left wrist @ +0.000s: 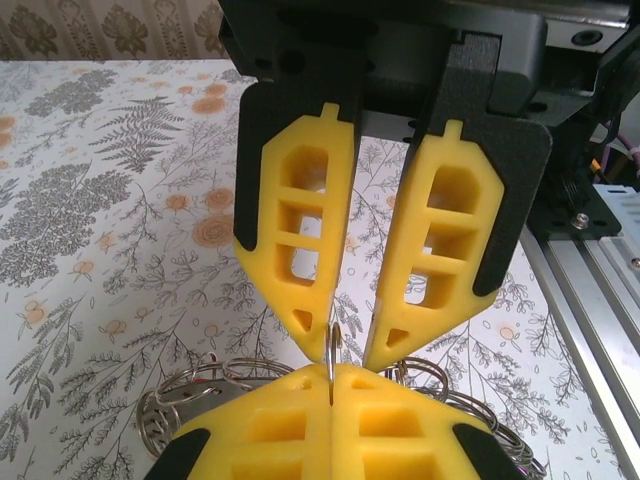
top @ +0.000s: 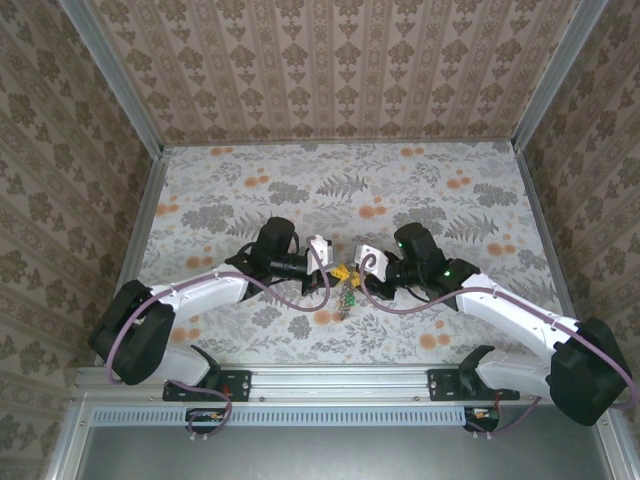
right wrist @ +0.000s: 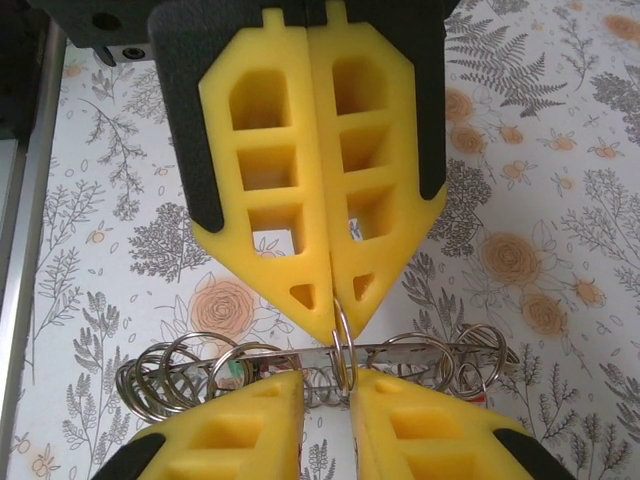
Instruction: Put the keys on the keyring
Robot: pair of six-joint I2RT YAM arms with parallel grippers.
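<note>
Desk (top: pixel 440 200): covered in a pattern of grey leaves and orange flowers.
Left arm (top: pixel 200 292): white, stretched from the near left corner to the middle of the desk.
Right arm (top: pixel 500 305): white, stretched from the near right corner, tip to tip with the left arm.
Left jaws: yellow fingers (right wrist: pixel 265 137) pressed tight together, pinched one edge of the keyring.
Right jaws: yellow fingers (left wrist: pixel 340 200) a little bit apart, with the keyring standing in the gap; could not tell if touching it.
Bunch of wire loops (right wrist: pixel 190 375): sat right under the finger tips, side by side along a thin metal bar.
Keyring (right wrist: pixel 342 338): thin metal loop, stood upright between the two pairs of tips.
Keys (top: pixel 347 297): could not make out any.
</note>
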